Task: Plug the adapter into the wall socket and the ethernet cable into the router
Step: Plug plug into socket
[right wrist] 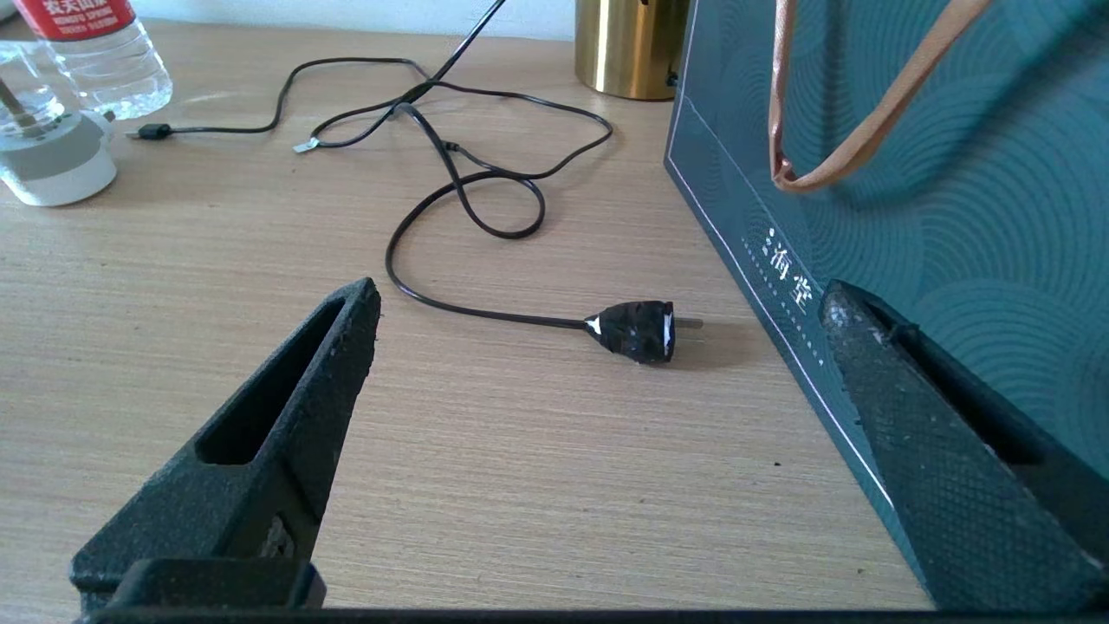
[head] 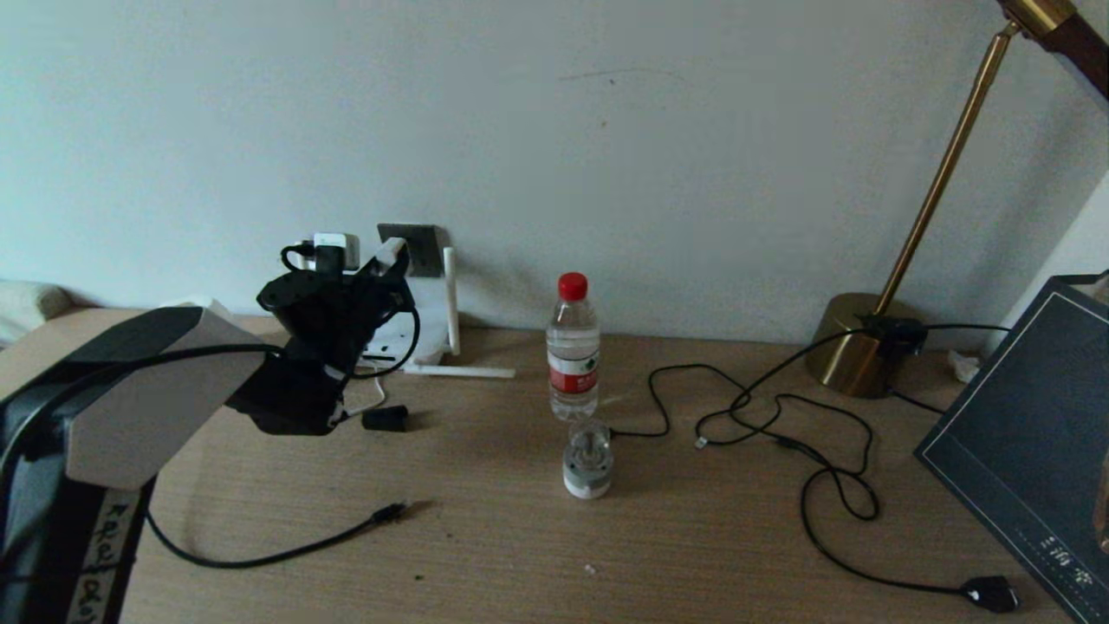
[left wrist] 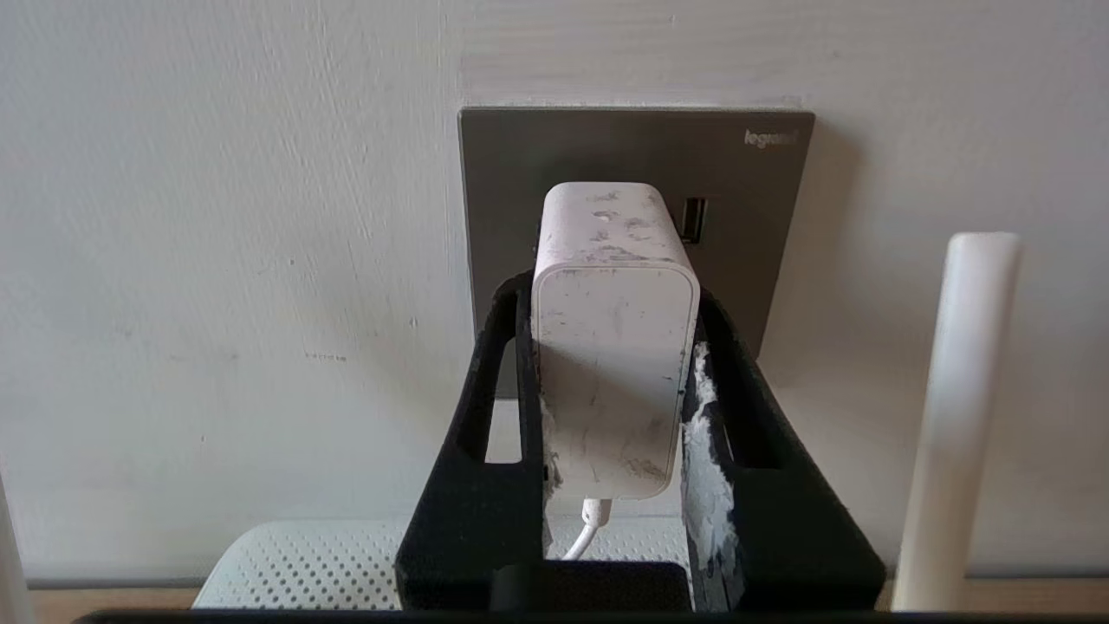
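Observation:
My left gripper (left wrist: 613,299) is shut on the white adapter (left wrist: 615,347), one black finger against each side. The adapter's far end meets the dark grey wall socket (left wrist: 637,156); its pins are hidden. Its thin white cord (left wrist: 589,529) hangs below. In the head view the left gripper (head: 385,264) is raised at the wall socket (head: 420,250), partly covering the white router (head: 424,342). The ethernet cable (head: 286,546) lies loose on the table, its connector (head: 390,513) free. My right gripper (right wrist: 599,293) hangs open over the table's right side, holding nothing.
A small black block (head: 385,419) lies near the router. A water bottle (head: 573,347) and a small jar (head: 588,459) stand mid-table. A black cable with a chunky plug (right wrist: 637,329) snakes from the brass lamp (head: 858,347). A dark bag (head: 1031,451) stands at the right.

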You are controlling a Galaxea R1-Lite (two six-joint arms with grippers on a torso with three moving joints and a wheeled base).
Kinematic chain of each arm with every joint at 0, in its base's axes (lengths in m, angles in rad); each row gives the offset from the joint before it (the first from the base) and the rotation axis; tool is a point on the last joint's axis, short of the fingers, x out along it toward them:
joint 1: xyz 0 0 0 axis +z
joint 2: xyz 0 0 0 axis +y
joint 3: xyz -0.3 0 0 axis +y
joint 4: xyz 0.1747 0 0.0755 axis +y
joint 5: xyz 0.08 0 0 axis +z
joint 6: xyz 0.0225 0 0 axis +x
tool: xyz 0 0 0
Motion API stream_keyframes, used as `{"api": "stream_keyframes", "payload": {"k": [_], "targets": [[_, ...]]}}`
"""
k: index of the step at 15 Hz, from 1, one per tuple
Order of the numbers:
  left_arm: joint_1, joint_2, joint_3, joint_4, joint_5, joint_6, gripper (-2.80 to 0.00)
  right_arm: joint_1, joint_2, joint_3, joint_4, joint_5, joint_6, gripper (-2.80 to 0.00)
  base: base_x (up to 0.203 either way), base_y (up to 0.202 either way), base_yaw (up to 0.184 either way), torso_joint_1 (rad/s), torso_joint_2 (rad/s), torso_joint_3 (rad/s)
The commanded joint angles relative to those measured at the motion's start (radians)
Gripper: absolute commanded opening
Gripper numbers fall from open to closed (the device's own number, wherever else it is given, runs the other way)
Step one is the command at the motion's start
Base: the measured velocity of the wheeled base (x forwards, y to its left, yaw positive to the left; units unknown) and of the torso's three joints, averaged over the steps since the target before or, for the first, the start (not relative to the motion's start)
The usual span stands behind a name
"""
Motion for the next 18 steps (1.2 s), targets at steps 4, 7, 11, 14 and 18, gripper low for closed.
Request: {"api": "stream_keyframes", "payload": {"k": [4, 7, 11, 14, 18], "targets": [[0.000, 0.006, -0.016, 0.006, 0.000, 0.002, -2.80, -0.002, 0.000, 0.000, 0.000, 0.000, 0.000, 0.00, 0.000, 0.000, 0.000, 0.000, 0.00, 0.000], [0.000, 0.008, -0.034, 0.013, 0.000, 0.002, -2.80, 0.000, 0.000, 0.000, 0.000, 0.000, 0.000, 0.00, 0.000, 0.000, 0.000, 0.000, 0.00, 0.000], [-0.002, 0.010, -0.076, 0.052, 0.000, 0.002, -2.80, -0.001, 0.000, 0.000, 0.000, 0.000, 0.000, 0.00, 0.000, 0.000, 0.000, 0.000, 0.00, 0.000], [-0.002, 0.012, -0.078, 0.059, -0.001, 0.002, -2.80, 0.000, 0.000, 0.000, 0.000, 0.000, 0.000, 0.00, 0.000, 0.000, 0.000, 0.000, 0.00, 0.000], [-0.002, 0.022, -0.096, 0.071, 0.001, 0.002, -2.80, 0.000, 0.000, 0.000, 0.000, 0.000, 0.000, 0.00, 0.000, 0.000, 0.000, 0.000, 0.00, 0.000]]}}
